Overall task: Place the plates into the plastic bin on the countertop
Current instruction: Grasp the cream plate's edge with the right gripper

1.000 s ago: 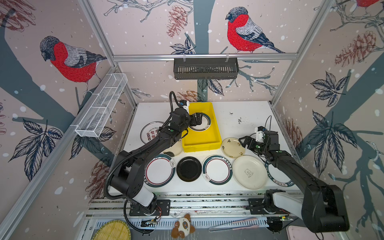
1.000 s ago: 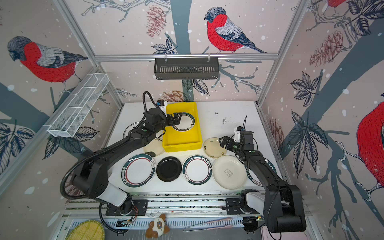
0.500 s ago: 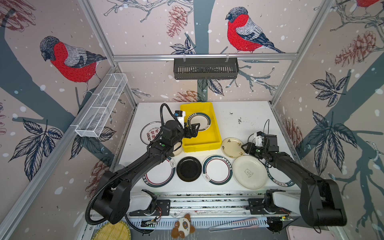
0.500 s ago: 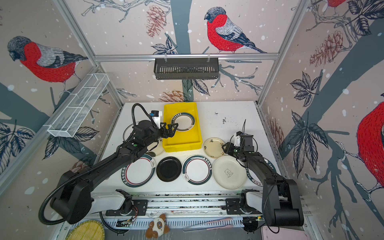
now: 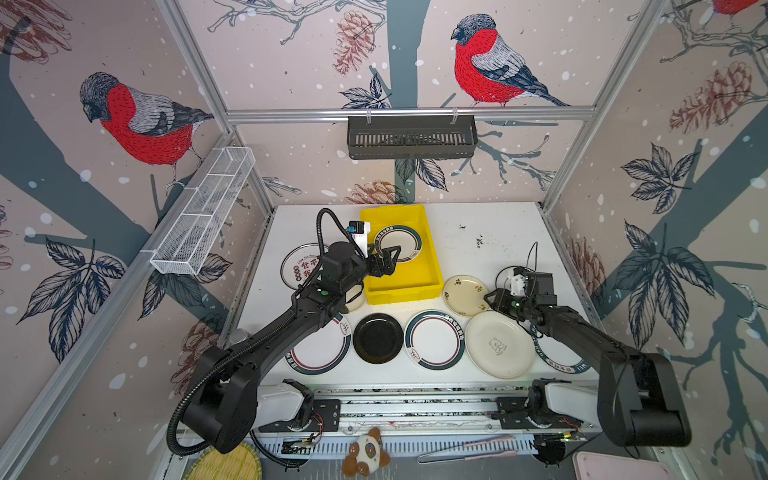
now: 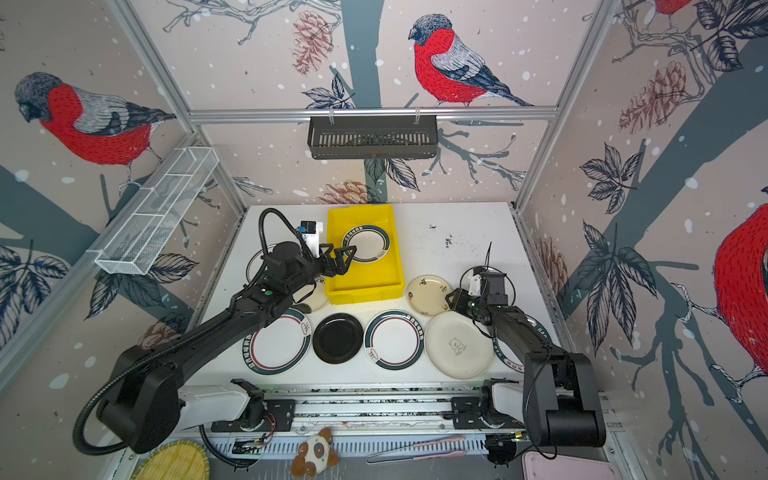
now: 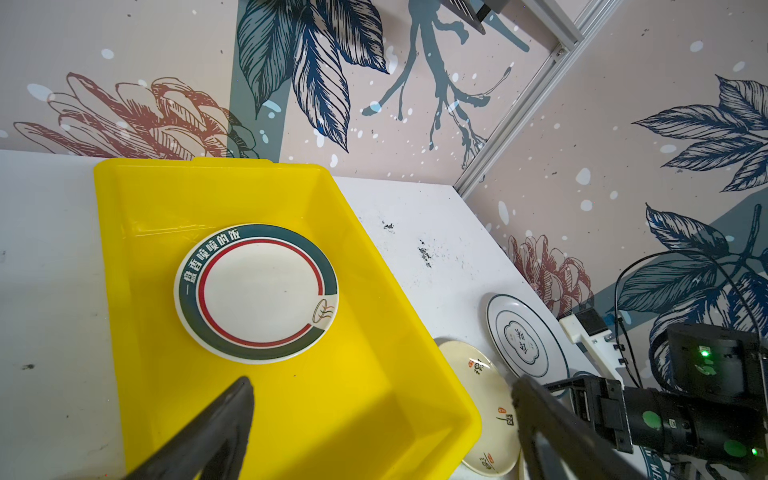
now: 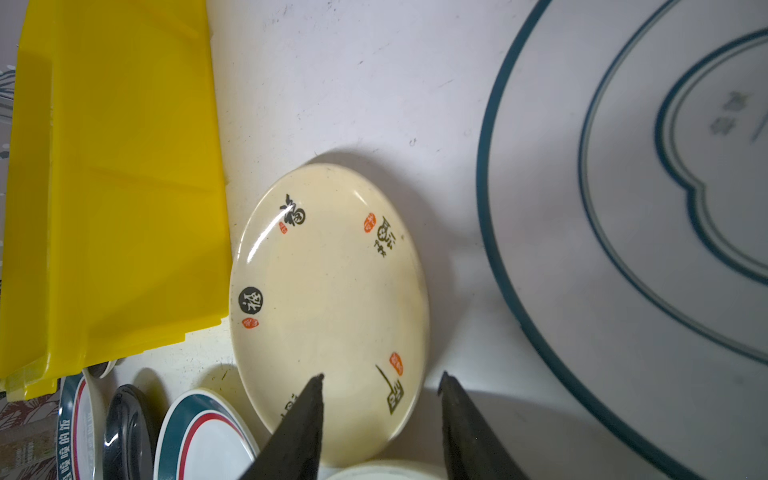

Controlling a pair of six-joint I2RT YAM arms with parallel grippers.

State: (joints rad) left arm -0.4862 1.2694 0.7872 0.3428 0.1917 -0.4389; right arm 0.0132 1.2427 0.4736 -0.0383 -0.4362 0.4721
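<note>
We've got the left arm (image 5: pixel 291 324) stretched to 12 o'clock, left gripper (image 5: pixel 387 252) wide open over the 9 o'clock wall of the bin (image 5: pixel 415 278), banded plate (image 5: pixel 399 244) inside; right gripper (image 8: pixel 380 374) has its jaws apart astride the rim of the cream plate (image 8: pixel 328 291), at 4 o'clock of the bin.

2 top views look down on the whole countertop (image 5: pixel 498 249); 2 close wrist views share the plastic bin (image 7: pixel 166 195).

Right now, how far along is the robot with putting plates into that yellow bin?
Done: one teal-rimmed plate lies in the yellow bin; the left gripper hangs open over it, empty. In hand: the right gripper straddles the rim of the small cream plate, jaws apart. Left: the black plate, bear plate and others on the countertop.
</note>
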